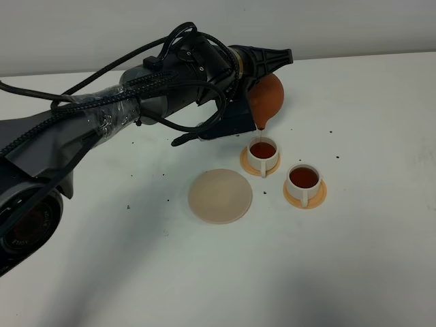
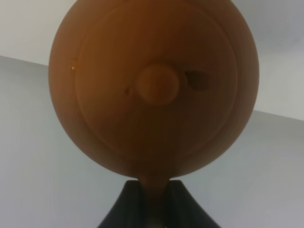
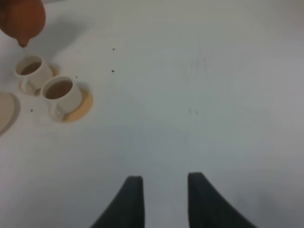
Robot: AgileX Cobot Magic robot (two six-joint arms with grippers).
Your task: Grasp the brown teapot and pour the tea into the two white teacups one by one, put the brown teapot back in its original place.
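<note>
Upper centre of the high view, the left claw (image 1: pixel 255 92) grips the squat terracotta-brown clay teapot (image 1: pixel 266 97), tipped spout-down, streaming dark reddish tea (image 1: pixel 262 149) into the farther white cylindrical cup (image 1: pixel 262 154). The second cup (image 1: pixel 303 181) at right looks full. The right claw (image 3: pixel 161 190) hangs narrowly parted, empty. Tilting too long risks overflow onto the orange saucer (image 1: pixel 246 163) and white worktop (image 1: pixel 354 259). No writing is legible.
</note>
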